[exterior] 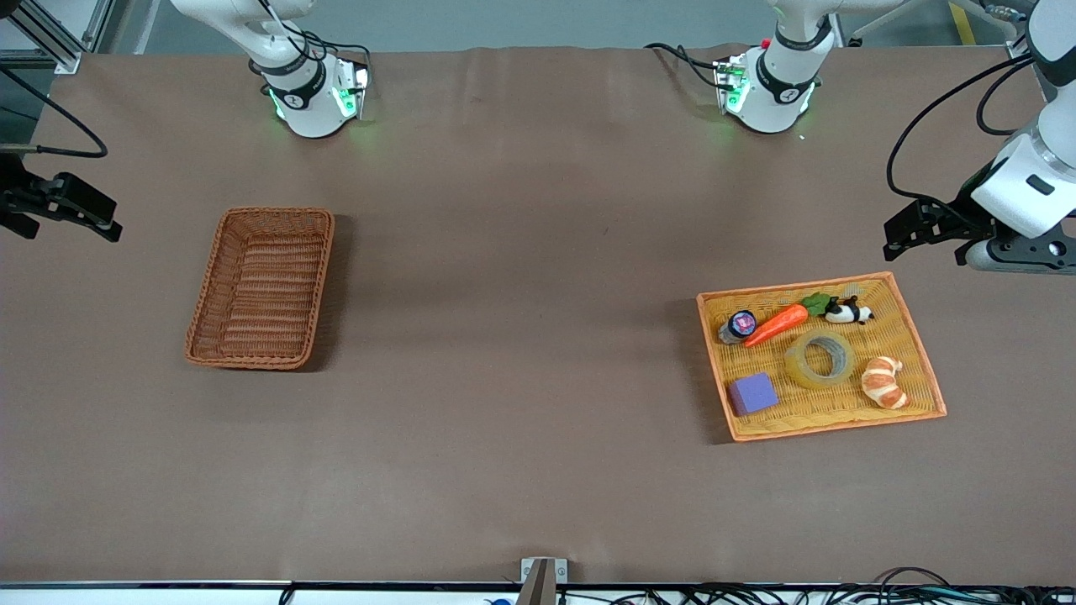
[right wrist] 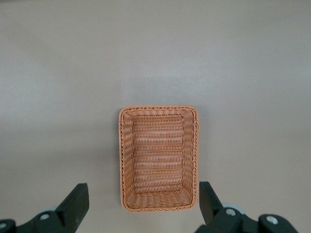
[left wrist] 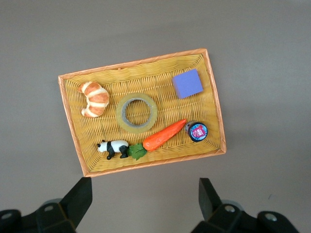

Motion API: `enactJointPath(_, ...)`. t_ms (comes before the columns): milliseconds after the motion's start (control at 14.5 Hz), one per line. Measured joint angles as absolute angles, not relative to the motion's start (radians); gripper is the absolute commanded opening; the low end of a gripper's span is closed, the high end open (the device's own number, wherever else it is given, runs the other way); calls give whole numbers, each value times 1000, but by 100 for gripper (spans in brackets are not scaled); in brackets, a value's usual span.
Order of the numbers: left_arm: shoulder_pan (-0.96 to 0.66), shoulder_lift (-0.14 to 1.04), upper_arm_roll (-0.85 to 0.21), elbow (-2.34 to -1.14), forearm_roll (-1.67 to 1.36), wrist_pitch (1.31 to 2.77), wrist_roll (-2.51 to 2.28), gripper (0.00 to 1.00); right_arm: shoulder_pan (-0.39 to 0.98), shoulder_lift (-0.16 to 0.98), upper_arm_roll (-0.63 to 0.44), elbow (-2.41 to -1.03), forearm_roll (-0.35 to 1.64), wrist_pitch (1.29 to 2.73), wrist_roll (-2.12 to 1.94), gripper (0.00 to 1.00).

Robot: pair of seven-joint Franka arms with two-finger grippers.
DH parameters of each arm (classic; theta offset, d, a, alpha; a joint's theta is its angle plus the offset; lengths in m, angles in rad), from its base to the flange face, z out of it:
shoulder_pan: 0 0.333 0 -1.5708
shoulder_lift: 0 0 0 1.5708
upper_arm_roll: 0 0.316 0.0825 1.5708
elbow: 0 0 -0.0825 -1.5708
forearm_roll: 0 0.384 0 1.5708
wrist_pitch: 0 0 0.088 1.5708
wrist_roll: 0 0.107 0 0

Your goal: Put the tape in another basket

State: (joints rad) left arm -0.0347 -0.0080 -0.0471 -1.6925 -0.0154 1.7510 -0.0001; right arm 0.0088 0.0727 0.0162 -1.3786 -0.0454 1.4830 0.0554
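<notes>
The tape (exterior: 820,359) is a translucent yellowish ring lying flat in the middle of the flat yellow-orange tray (exterior: 828,403) at the left arm's end of the table. It also shows in the left wrist view (left wrist: 138,112). The reddish-brown wicker basket (exterior: 261,286) stands empty at the right arm's end, and shows in the right wrist view (right wrist: 159,158). My left gripper (exterior: 920,231) (left wrist: 144,199) is open and empty, in the air over bare table beside the tray. My right gripper (exterior: 105,220) (right wrist: 144,201) is open and empty, in the air beside the basket.
The tray also holds a purple block (exterior: 752,393), a croissant (exterior: 884,382), a carrot (exterior: 777,323), a toy panda (exterior: 849,313) and a small jar (exterior: 740,326), all close around the tape. Brown table lies between tray and basket.
</notes>
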Motion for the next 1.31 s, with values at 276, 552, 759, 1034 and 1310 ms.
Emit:
enactJointPath(276, -35, -8, -47, -1685, -15, 1751, 0, 98, 9, 73, 16, -1379, -45, 1483, 55, 100)
enactJointPath(552, -35, -8, -47, -1659, -15, 1751, -16, 99, 9, 73, 16, -1379, -45, 1483, 55, 100)
enactJointPath(759, -34, -6, -46, -1645, -15, 1748, -25, 100, 9, 73, 16, -1379, -45, 1483, 55, 100)
enactJointPath(1034, -33, 16, -46, -1650, -15, 1730, -25, 100, 9, 73, 16, -1379, -45, 1483, 55, 100)
enactJointPath(1310, -2, 114, -45, -1659, -10, 1746, -25, 100, 9, 73, 16, -1379, -44, 1483, 55, 100)
